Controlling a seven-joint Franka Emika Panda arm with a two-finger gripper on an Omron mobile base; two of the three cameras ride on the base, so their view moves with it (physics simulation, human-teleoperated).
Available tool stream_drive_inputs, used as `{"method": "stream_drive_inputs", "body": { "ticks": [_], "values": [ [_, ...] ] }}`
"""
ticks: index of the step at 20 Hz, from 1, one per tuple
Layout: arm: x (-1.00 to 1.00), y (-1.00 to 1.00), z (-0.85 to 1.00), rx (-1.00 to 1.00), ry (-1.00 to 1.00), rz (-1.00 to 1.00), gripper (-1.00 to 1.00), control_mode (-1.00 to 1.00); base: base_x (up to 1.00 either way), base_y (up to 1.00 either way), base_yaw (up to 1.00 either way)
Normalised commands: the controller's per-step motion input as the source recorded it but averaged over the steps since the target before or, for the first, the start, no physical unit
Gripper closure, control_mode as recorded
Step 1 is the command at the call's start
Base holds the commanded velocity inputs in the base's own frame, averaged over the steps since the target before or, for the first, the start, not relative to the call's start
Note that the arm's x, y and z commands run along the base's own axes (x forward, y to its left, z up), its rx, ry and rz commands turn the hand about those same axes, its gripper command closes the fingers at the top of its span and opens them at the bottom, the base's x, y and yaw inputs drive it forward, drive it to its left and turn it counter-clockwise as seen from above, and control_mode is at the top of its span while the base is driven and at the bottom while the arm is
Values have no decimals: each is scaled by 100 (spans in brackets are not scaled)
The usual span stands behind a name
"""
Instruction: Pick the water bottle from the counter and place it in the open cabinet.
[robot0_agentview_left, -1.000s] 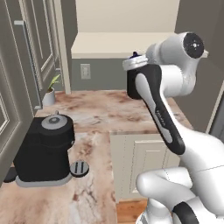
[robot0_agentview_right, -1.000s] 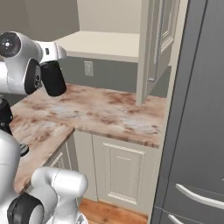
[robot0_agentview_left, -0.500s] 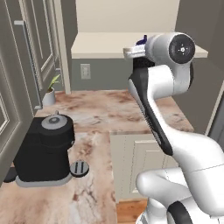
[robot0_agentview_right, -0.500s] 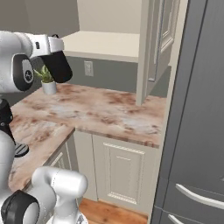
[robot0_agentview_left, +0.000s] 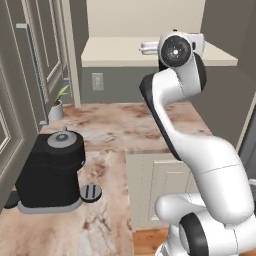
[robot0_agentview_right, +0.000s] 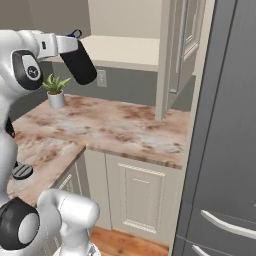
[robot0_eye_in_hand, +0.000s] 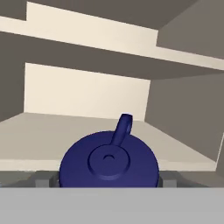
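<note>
We see potted plant (robot0_agentview_right: 55, 91) at bench (robot0_agentview_right: 125, 125) back left, well below load. Water bottle (robot0_agentview_right: 79, 62) tilted, raised at front edge of open cabinet (robot0_agentview_right: 125, 50) shelf, pinched in tool (robot0_eye_in_hand: 109, 177). Risk: bottle base clips shelf lip or slips from grip; door (robot0_agentview_right: 175, 55) at right crowds approach.
</note>
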Motion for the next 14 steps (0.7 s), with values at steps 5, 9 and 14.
{"method": "stream_drive_inputs", "body": {
  "ticks": [5, 9, 14],
  "values": [
    [32, -3, 29, 0, 1, -16, 100, -100, 0, 0, 0],
    [27, -15, 5, 11, 1, 1, 100, -100, 0, 0, 0],
    [36, -17, 1, 17, 0, 11, 100, -100, 0, 0, 0]
  ]
}}
